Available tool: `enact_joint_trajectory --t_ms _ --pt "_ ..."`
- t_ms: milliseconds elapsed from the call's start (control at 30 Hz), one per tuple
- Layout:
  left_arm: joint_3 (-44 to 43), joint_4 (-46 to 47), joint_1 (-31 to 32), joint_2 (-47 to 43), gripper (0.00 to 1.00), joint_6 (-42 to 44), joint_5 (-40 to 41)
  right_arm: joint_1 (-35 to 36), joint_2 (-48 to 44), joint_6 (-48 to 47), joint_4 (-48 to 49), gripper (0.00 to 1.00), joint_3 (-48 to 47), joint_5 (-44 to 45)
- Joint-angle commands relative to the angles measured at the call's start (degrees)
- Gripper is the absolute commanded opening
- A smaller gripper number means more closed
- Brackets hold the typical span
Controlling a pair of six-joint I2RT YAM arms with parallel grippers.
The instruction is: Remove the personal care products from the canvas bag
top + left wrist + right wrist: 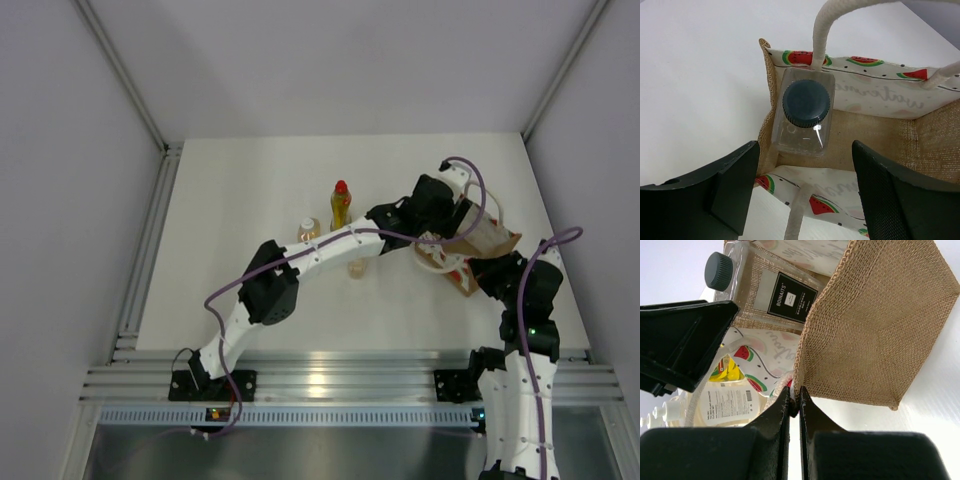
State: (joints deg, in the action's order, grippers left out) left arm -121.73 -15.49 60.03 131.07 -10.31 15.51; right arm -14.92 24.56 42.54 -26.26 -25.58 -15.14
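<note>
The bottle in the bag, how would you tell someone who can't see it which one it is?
On the right side of the white table sits a small tan canvas bag with rope handles and watermelon pictures. Tucked in one corner inside is a clear bottle. Only it has a dark grey cap.

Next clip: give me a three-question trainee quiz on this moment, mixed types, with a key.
1. True or false: the clear bottle with the dark grey cap is already out of the canvas bag.
2. Which one pinches the bag's fabric edge? A: left gripper. B: right gripper.
3. Fill in: the yellow bottle standing outside the bag has a ___ cap.
Key: 1 false; 2 B; 3 red.
</note>
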Motion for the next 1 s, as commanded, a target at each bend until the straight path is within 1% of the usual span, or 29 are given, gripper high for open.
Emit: enact_joint_trajectory --t_ms 0,367,967 --pt "-2.54 2.65 0.7 -5.47 0.79 1.34 1.01 -0.37 -0.56 -0.27 3.5 0.0 -2.54 -0.86" --pt "-1.05 2.48 0.88 -5.91 0.79 0.02 0.23 -0.37 -0.65 -0.44 3.41 0.0 -2.98 -0.95" --pt "-0.52 2.39 0.27 -2.48 0.77 -1.38 0.32 -0.29 -0.12 -0.71 3.41 0.0 -3.25 -0.86"
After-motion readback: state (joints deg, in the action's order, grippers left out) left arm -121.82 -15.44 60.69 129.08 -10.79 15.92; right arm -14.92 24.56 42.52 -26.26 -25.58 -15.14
